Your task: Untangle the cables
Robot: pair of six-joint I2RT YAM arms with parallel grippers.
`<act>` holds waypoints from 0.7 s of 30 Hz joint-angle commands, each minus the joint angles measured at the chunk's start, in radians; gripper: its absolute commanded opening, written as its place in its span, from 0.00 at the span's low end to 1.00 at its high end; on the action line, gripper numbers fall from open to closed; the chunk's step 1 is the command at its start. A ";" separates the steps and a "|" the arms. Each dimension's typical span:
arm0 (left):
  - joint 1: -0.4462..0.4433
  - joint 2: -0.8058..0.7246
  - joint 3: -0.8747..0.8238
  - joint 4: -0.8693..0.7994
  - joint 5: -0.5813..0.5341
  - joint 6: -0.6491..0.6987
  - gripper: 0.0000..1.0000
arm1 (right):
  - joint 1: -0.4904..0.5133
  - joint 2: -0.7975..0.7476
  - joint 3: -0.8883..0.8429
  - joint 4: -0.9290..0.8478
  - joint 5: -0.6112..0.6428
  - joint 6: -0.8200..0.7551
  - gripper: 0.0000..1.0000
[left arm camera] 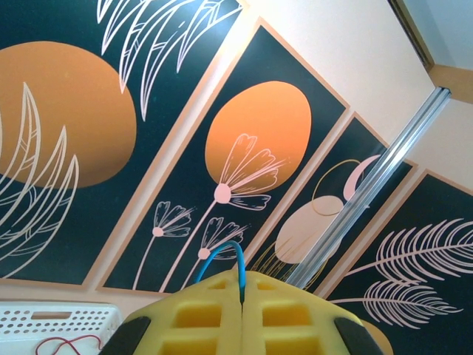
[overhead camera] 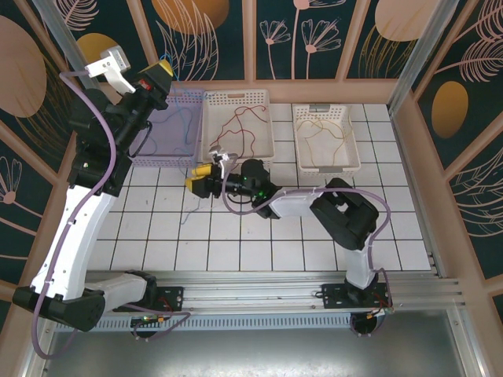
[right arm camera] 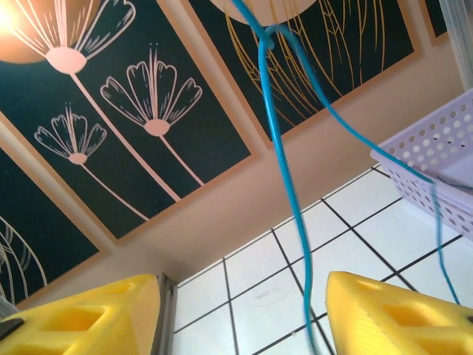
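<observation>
Right pincer (right arm camera: 240,285) astride blue cable (right arm camera: 277,148)

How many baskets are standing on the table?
3. A lilac basket stands at the far left, a middle white basket beside it, and a right white basket further right. The left arm might hide more.

Bright, even light; overhead view sharp.
Soft shadows fall on the white desk (overhead camera: 259,251). Glare blooms in the upper left of the right wrist view, and the right end effector (right arm camera: 244,299) blurs along the bottom edge.
</observation>
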 commanded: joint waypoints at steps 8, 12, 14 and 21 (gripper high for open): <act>-0.001 -0.031 0.035 0.006 -0.013 0.023 0.00 | -0.010 -0.001 0.033 -0.039 0.005 -0.001 0.02; 0.000 -0.011 0.119 -0.058 -0.077 0.101 0.00 | -0.011 -0.053 -0.064 -0.088 0.045 0.003 0.00; -0.001 0.006 0.180 -0.096 -0.111 0.144 0.00 | -0.014 -0.082 -0.140 -0.095 0.067 -0.001 0.00; 0.000 0.060 0.332 -0.163 -0.227 0.263 0.00 | -0.028 -0.207 -0.403 -0.071 0.110 -0.011 0.00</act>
